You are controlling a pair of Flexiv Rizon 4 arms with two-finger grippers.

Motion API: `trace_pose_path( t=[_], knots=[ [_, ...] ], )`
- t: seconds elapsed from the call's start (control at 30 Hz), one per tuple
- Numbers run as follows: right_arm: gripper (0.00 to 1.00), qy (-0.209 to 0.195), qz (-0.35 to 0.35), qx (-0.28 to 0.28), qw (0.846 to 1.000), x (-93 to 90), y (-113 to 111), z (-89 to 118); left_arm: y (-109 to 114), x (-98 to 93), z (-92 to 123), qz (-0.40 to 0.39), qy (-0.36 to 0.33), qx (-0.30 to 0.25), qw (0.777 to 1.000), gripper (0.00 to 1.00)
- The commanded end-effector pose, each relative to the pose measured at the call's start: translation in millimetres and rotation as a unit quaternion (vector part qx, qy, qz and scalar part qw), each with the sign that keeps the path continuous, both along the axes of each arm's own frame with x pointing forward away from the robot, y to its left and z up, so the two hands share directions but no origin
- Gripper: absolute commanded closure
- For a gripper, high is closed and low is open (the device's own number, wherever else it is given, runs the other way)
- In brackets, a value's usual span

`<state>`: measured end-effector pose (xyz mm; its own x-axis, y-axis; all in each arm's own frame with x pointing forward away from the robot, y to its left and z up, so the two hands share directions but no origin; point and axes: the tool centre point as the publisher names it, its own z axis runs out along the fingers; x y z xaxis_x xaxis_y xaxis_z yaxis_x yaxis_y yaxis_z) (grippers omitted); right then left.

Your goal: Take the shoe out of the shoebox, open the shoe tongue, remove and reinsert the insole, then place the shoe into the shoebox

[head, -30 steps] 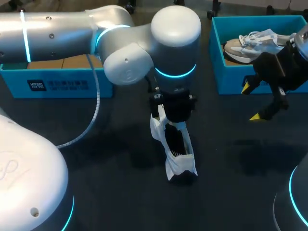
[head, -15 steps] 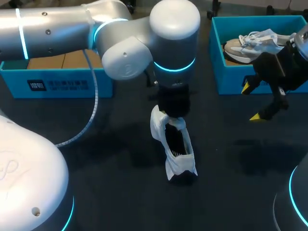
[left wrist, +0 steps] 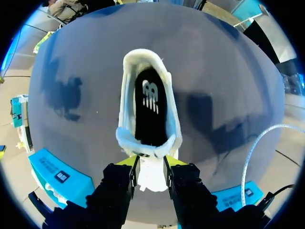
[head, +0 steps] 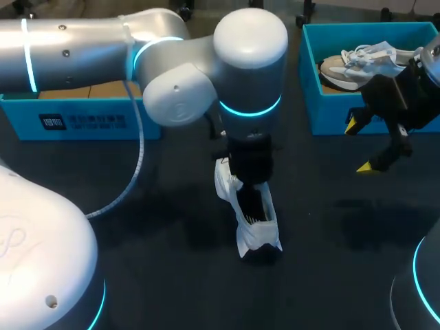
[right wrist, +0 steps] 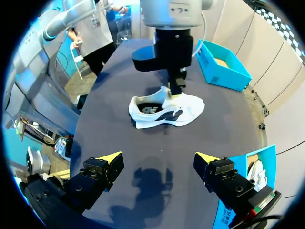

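left end effector (left wrist: 151, 164): pinched onto the white tongue (left wrist: 151, 179) of the shoe (left wrist: 150, 102) | shoe: on the bench (head: 165, 227), about the middle, well apart from the blue shoebox (head: 330, 113) | right end effector (right wrist: 158, 160): fingers spread wide, holding nothing, hanging over the bench

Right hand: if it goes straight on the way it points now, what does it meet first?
It may touch the table first, or the white shoe; depth is unclear.

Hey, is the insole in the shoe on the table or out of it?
In. The left wrist view looks into the shoe, and the black insole lies inside it; the left gripper pinches the tongue.
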<state>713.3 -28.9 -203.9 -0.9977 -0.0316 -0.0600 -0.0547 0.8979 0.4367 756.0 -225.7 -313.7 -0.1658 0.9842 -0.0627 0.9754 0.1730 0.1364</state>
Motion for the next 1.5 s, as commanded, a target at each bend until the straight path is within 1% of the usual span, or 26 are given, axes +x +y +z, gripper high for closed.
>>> trace_pose_path(
  t=[0.03,0.1,0.17,0.3,0.4,0.5,0.6,0.73,0.83,0.87,1.0,1.03,1.1,1.13,1.17,1.5],
  knots=[
    [0.00,0.000,0.000,-0.001,1.000,0.6,1,-1,3,-8.4,-8,-0.002,0.006,-0.004,1.000,0.71],
    [0.00,0.000,0.000,-0.001,1.000,0.6,1,-1,4,-12.7,-10,-0.002,0.007,-0.003,1.000,0.71],
    [0.00,0.000,0.000,-0.001,1.000,0.6,1,-1,3,-13.7,-6,-0.002,0.009,-0.007,1.000,0.69],
    [0.00,0.000,0.000,-0.001,1.000,0.6,1,-1,0,-5.5,5,0.008,0.001,-0.021,1.000,0.70],
    [0.00,0.000,0.000,-0.001,1.000,0.6,1,-1,-3,-3.7,3,0.012,0.003,-0.018,1.000,0.70],
    [0.00,0.000,0.000,-0.001,1.000,0.6,1,-1,-4,-10.6,-6,0.011,0.012,-0.006,1.000,0.68],
    [0.00,0.000,0.000,-0.001,1.000,0.6,1,-1,-5,-19.2,-10,0.017,0.019,-0.002,1.000,0.67],
    [0.00,0.000,0.000,-0.001,1.000,0.6,1,-1,-4,-26.3,-9,0.045,0.019,0.007,0.999,0.65],
    [0.00,0.000,0.000,-0.001,1.000,0.6,1,-1,1,-30.1,-2,0.086,0.023,0.010,0.996,0.60],
    [0.00,0.000,0.000,-0.001,1.000,0.6,1,-1,4,-30.4,1,0.100,0.015,0.013,0.995,0.58],
    [0.00,0.000,0.000,-0.001,1.000,0.6,1,-1,16,-33.1,10,0.173,0.024,0.004,0.985,0.51],
    [0.00,0.000,0.000,-0.001,1.000,0.6,1,-1,20,-33.9,11,0.193,0.031,-0.004,0.981,0.43],
    [0.00,0.000,0.000,-0.001,1.000,0.6,1,-1,23,-38.1,14,0.224,0.044,-0.021,0.973,0.22],
    [0.00,0.000,0.000,-0.001,1.000,0.6,1,-1,23,-41.7,16,0.227,0.058,-0.031,0.972,0.09],
    [0.00,0.000,0.000,-0.001,1.000,0.6,1,-1,23,-41.7,16,0.227,0.058,-0.031,0.972,0.00],
    [0.00,0.000,0.000,-0.001,1.000,0.6,1,-1,23,-41.7,16,0.227,0.058,-0.031,0.972,0.00]
  ],
)
